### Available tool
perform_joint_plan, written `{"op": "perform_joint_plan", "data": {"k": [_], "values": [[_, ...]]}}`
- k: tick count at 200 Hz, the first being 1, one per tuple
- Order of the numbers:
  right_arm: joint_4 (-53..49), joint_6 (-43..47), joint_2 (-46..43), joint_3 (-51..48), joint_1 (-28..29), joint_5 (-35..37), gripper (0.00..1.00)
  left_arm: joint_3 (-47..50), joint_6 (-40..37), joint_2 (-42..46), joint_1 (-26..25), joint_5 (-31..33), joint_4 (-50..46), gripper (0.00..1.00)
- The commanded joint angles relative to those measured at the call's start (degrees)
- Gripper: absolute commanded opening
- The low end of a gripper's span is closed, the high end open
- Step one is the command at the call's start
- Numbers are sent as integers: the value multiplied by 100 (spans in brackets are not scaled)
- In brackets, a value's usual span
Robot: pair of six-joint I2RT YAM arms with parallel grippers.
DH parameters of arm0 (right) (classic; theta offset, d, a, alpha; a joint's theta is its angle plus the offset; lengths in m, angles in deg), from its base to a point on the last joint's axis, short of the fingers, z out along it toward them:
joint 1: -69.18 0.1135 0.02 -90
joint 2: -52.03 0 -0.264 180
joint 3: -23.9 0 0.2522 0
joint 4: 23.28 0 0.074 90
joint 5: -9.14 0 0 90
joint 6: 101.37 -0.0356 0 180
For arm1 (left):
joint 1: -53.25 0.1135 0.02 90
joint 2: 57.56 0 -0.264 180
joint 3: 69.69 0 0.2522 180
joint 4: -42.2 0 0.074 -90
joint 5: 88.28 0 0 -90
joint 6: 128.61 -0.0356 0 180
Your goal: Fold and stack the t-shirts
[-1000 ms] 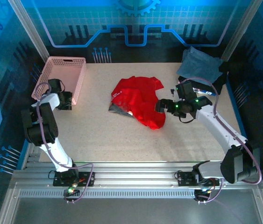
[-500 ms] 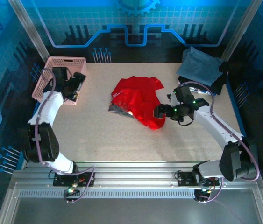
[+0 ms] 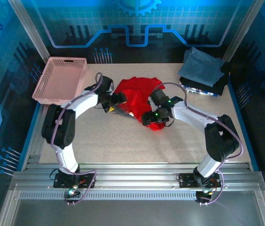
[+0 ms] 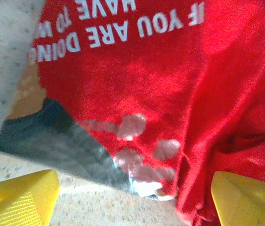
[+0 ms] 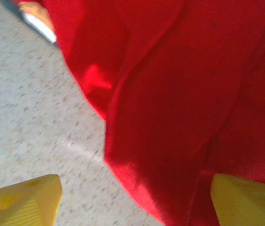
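Stack (image 3: 202,70) folded far right. Red shirt (image 3: 139,101) crumpled, unfolded. Left gripper (image 3: 116,100), right gripper (image 3: 149,117) spread over it, seemingly empty.

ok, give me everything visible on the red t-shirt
The red t-shirt is bright red cloth with white lettering and a dark printed patch near its left edge. It lies crumpled and unfolded mid-table. The left tool is at its left edge and the right tool at its near corner, both open; contact unclear.
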Motion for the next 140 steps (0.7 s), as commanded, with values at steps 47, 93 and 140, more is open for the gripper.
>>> {"op": "perform_joint_plan", "data": {"k": [47,93,140], "values": [[73,-58,1083,921,-85,853,37,-1162,-77,-1198,-245,537,-422,51],[220,-300,366,986,-775,220,0,-1012,-128,-786,4,803,-396,0],[165,-320,-762,1269,-1777,-912,0,-476,-86,905,543,1041,2,0]]}}
